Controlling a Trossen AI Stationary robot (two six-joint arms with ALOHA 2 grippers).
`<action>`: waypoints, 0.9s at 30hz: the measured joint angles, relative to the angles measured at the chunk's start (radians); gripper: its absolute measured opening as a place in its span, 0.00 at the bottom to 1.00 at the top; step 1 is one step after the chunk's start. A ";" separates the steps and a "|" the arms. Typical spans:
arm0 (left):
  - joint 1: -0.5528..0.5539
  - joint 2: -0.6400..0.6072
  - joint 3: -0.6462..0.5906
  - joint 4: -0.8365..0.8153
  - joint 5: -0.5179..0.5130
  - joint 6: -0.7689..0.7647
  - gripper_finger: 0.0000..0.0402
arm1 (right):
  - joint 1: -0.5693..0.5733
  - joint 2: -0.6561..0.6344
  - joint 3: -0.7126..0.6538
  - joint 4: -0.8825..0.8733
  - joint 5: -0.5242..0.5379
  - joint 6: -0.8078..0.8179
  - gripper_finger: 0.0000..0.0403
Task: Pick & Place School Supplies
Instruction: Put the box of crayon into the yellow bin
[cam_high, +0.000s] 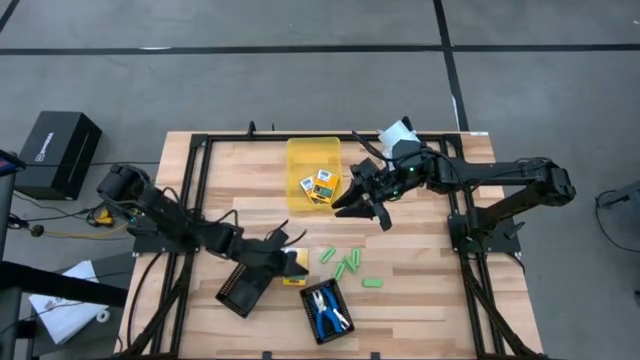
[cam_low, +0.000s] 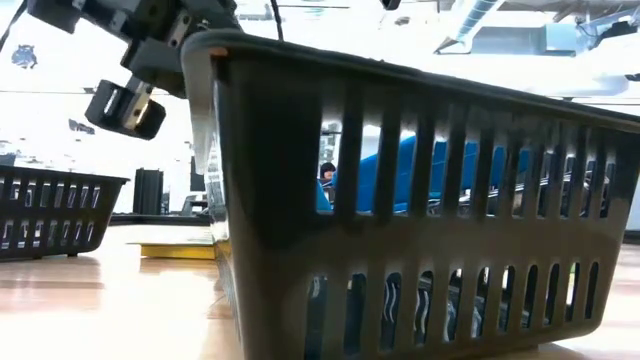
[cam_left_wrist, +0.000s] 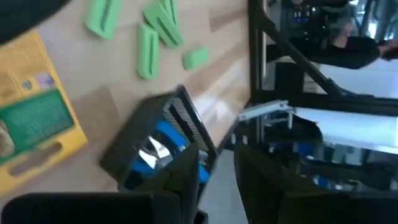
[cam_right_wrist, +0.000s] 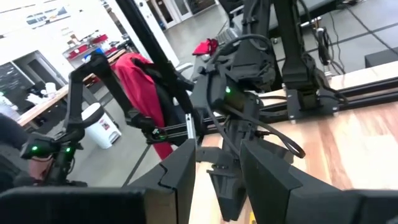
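Observation:
A yellow-orange printed box (cam_high: 294, 272) (cam_left_wrist: 34, 121) lies flat on the wooden table, just beneath my left gripper (cam_high: 285, 248) (cam_left_wrist: 219, 193), which is open and holds nothing. Two more boxes (cam_high: 316, 186) lie in the translucent yellow bin (cam_high: 313, 150). Several light-green sticks (cam_high: 345, 266) (cam_left_wrist: 149, 37) lie loose on the table to the right of the box. Blue-handled pliers (cam_high: 326, 308) (cam_left_wrist: 163, 142) rest in a black tray (cam_high: 312, 318). My right gripper (cam_high: 366, 206) (cam_right_wrist: 217, 186) hovers open and unladen by the bin's right side.
A second black tray (cam_high: 243, 287) (cam_low: 50, 215) lies under the left arm, at an angle to the table's edges. The pliers' tray fills the low view's foreground (cam_low: 400, 200). A black metal frame (cam_high: 190, 190) rims the table. A black case (cam_high: 60, 150) stands on the floor at the left.

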 joint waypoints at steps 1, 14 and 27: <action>0.000 -0.005 0.000 0.006 -0.001 -0.003 0.24 | 0.000 0.000 0.000 -0.001 0.000 0.000 0.29; -0.038 -0.012 0.003 0.090 -0.013 -0.012 0.18 | -0.014 0.000 0.000 -0.004 -0.028 -0.012 0.29; -0.050 0.209 0.003 0.429 -0.046 0.011 0.12 | -0.067 0.000 0.000 -0.003 -0.027 -0.016 0.29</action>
